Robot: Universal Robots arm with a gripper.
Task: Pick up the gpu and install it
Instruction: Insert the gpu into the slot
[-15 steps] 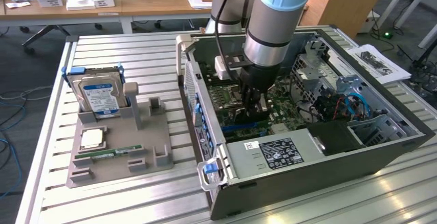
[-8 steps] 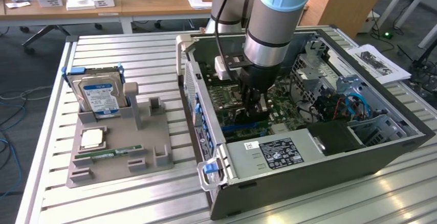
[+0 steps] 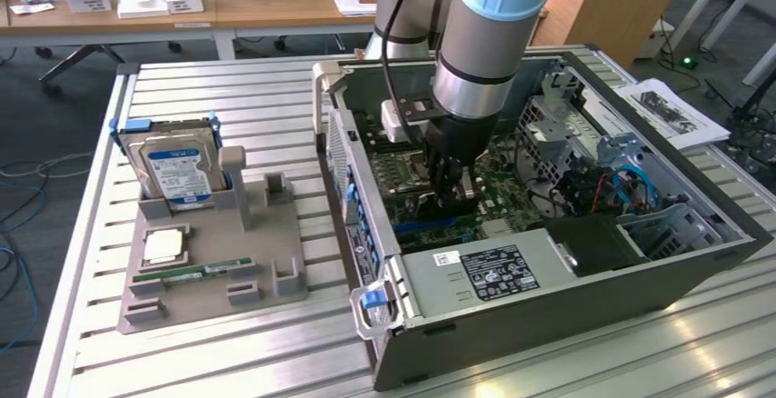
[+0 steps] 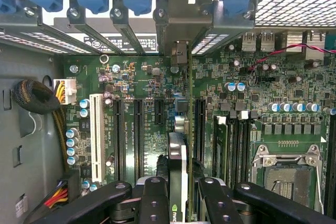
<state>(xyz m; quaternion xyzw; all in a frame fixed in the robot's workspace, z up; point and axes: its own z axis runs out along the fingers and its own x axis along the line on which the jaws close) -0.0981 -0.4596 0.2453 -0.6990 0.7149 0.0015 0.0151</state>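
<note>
Office floor, wooden desks (image 3: pixel 279 9) at 12 o'clock in the exterior view; foreground taken up by one slatted metal bench (image 3: pixel 218 80).

Items on the bench, exterior view:
- One computer case (image 3: pixel 679 271), lying open, centre to 3 o'clock.
- One grey holder (image 3: pixel 279 253) at 9 o'clock of the case, just beside it.
- One silver hard drive (image 3: pixel 178 169) with a blue label, upright at the holder's 12 o'clock end.
- One processor chip (image 3: pixel 164 246), flat, mid-holder.
- One green memory stick (image 3: pixel 194 273), lying toward the holder's 6 o'clock end.
- One printed sheet (image 3: pixel 673 112) at 2 o'clock of the case.

Inside the case:
- One power supply (image 3: pixel 485 273) with a white-and-black label, at 6 o'clock of the end effector.
- One green motherboard (image 4: pixel 142 77).
- One white slot (image 4: pixel 96 135), with several black slots beside it.
- One empty processor socket (image 4: pixel 286 174).

Robot: one arm (image 3: pixel 485 44), reaching down from 12 o'clock into the case.

End effector (image 3: pixel 452 200): clenched on the gpu (image 4: pixel 177 166). The two black fingers (image 4: pixel 153 198) flank the card in the wrist view.

Gpu: one, held edge-on over the motherboard among the black slots, inside the case. Whether its edge touches a slot cannot be told.
</note>
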